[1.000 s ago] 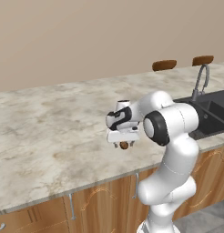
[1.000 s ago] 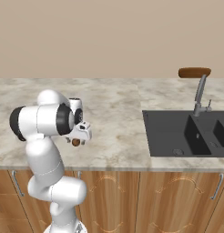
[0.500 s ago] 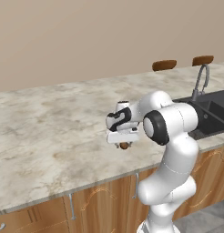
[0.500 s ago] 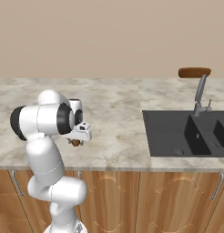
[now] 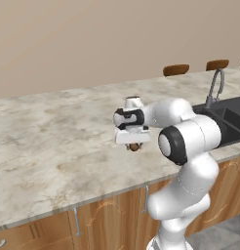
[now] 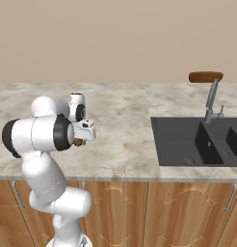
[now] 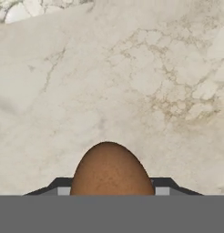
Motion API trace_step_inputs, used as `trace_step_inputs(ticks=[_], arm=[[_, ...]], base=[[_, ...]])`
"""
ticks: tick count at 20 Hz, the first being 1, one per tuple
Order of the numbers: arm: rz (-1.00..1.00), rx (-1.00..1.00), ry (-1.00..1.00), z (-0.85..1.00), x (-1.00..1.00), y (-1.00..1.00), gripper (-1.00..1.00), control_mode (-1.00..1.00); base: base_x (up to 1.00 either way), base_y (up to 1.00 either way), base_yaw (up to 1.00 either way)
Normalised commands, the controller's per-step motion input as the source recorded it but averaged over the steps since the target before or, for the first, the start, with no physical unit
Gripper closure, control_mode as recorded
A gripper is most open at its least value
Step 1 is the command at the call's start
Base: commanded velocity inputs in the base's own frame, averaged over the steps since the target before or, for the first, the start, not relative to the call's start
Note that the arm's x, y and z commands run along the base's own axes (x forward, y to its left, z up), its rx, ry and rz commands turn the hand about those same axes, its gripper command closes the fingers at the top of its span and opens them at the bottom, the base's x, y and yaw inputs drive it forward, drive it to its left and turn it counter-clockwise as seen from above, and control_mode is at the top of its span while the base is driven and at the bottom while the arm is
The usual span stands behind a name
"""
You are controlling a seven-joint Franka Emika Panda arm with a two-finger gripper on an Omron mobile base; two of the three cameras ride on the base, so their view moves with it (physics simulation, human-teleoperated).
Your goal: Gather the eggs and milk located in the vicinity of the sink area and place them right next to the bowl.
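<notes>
- One egg now sits between the fingertips of the gripper; a second ago the jaws stood wide about it, and they have since closed in to its sides.
- The claw is only partly shut, clamped on that brown egg, low over the marble counter and well to the left of the sink.
- Judgement: the grasp looks made, so lifting and carrying to the bowl would be the step ahead.
- The sink basin, right of the arm under its curved faucet, holds nothing I can make out beyond its drain.
</notes>
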Motion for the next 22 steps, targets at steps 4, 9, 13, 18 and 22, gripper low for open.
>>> trace_step_inputs(ticks=[4, 9, 13, 18, 22], arm=[[0.04, 0.0, 0.0, 1.0, -0.41, -0.25, 1.0, -1.0], [0.08, 0.01, -0.02, 0.92, -0.68, -0.32, 1.0, -1.0], [0.12, 0.04, -0.14, 0.73, -0.9, -0.22, 1.0, -1.0], [0.06, 0.03, -0.2, 0.12, -0.54, -0.08, 1.0, -1.0], [0.0, 0.0, 0.0, 0.0, 0.0, 0.0, 1.0, -1.0]], base=[[0.0, 0.0, 0.0], [0.0, 0.0, 0.0], [0.0, 0.0, 0.0], [0.0, 0.0, 0.0], [0.0, 0.0, 0.0]])
